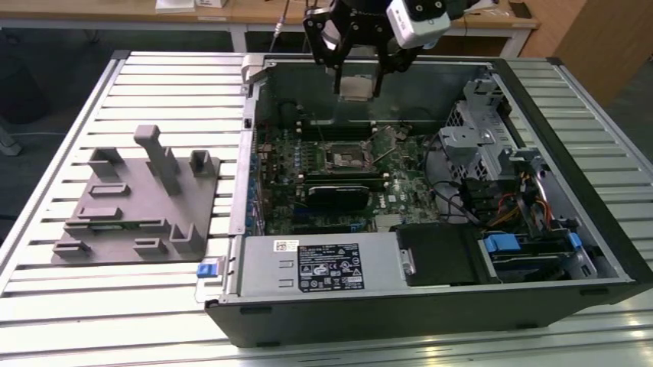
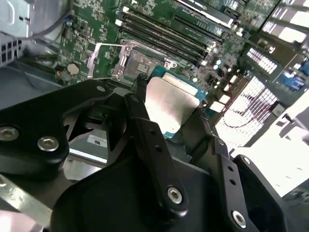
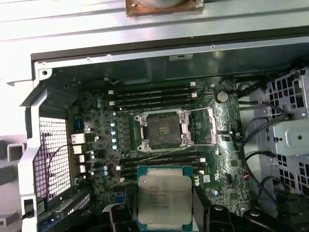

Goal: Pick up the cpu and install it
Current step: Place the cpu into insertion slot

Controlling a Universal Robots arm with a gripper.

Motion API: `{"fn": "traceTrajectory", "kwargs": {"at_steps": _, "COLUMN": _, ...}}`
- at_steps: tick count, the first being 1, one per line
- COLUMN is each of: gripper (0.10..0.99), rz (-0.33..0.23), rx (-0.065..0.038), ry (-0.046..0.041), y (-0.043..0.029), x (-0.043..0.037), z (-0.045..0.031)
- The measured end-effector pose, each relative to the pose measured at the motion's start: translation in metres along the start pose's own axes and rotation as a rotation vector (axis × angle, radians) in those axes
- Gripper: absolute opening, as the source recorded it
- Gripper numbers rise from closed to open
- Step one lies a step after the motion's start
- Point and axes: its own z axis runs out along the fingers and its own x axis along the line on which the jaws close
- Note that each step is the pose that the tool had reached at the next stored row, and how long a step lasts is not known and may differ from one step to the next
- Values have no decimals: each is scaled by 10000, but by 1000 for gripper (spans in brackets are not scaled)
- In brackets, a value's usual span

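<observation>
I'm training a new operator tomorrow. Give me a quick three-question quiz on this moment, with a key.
1. True or false: the cpu already sits in the socket.
2. What does the gripper hold? A) nothing B) the cpu C) a heatsink
3. Fill in: the tray lies on the exterior view's ____ of the case.

Key: 1 false; 2 B; 3 left.
</observation>
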Motion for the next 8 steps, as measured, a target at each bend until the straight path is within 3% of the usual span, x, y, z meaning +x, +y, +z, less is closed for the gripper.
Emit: {"fn": "traceTrajectory", "kwargs": {"at_steps": 8, "gripper": 541, "rz": 1058, "rx": -13, "ry": -82, "y": 1, "x": 0, "z": 15}}
